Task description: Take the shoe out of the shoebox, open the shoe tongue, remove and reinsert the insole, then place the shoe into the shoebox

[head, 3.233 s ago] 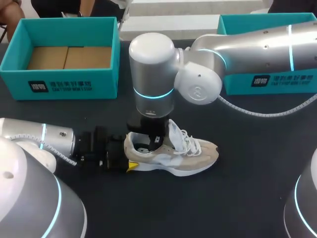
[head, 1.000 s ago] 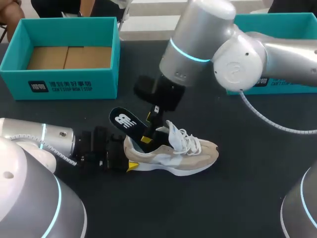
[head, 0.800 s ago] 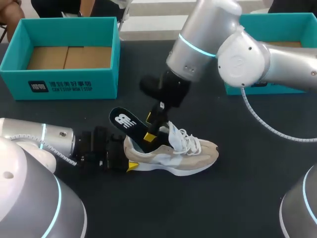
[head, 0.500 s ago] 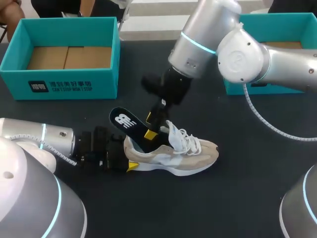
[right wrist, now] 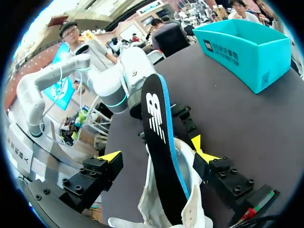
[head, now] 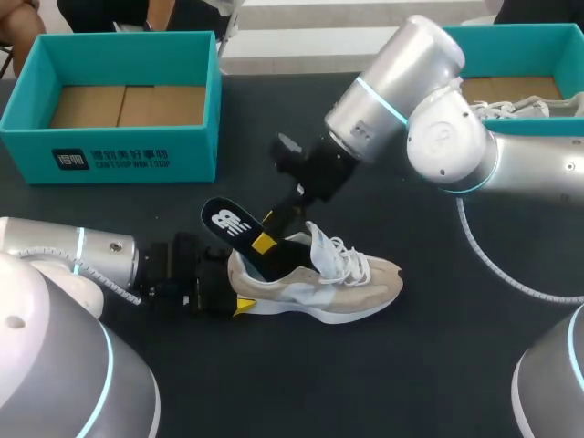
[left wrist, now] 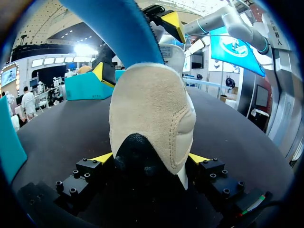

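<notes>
Up comes the insole (head: 228,225): its back half now sticks out of the shoe (head: 338,287) toward 10 o'clock, and my right arm leans away toward 2 o'clock.

My right gripper (right wrist: 153,149) is wide, with one finger on each side of the insole, not squeezing it. My left gripper (left wrist: 151,157) hugs the shoe's heel at the 9 o'clock end. The shoe sits on the worktop (head: 438,347) with its toe toward 3 o'clock. I think the insole's front is tucked inside. To do this well, the right gripper should pinch the insole close to the shoe, not at the floppy tip, and slide it slowly along its own slant. The left gripper should hold tight so the shoe does not lift or twist. The shoebox (head: 128,155) waits at 10 o'clock.
</notes>
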`<state>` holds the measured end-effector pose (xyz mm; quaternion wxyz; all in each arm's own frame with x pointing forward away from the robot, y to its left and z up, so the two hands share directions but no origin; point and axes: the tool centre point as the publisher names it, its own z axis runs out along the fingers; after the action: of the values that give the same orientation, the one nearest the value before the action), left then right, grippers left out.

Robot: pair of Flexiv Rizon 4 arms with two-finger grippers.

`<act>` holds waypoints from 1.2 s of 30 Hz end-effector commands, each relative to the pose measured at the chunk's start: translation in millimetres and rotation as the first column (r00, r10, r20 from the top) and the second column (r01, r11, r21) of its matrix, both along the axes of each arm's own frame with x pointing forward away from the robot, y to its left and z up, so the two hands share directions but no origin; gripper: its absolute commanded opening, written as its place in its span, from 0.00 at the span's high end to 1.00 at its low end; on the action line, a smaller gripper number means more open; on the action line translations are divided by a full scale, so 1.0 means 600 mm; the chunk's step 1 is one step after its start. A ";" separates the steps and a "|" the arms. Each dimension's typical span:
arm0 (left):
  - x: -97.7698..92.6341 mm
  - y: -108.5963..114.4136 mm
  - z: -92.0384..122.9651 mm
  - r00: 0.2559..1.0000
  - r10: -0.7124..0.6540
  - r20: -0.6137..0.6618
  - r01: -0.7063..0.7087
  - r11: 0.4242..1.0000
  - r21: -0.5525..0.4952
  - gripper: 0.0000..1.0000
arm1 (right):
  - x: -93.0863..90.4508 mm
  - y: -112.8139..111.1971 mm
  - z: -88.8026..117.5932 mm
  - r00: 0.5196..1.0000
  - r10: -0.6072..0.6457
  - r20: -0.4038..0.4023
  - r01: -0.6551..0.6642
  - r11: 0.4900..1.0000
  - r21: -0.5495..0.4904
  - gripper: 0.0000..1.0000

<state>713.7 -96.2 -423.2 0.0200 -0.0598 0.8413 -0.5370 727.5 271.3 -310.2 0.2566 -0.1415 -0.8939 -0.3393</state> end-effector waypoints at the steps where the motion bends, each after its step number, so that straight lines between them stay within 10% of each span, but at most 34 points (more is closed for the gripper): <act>1: -0.002 -0.002 -0.004 1.000 0.000 -0.001 0.000 1.000 0.003 1.00 | -0.004 0.003 -0.005 1.000 -0.009 -0.012 0.009 1.000 0.029 0.51; 36: -0.002 -0.002 -0.004 1.000 0.000 -0.001 0.000 1.000 0.003 1.00 | 0.030 0.047 -0.017 0.981 0.187 -0.055 -0.178 0.975 0.133 0.67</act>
<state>713.7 -96.2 -423.2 0.0200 -0.0598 0.8413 -0.5369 741.5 293.3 -316.2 0.3171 -0.0603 -0.8730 -0.3656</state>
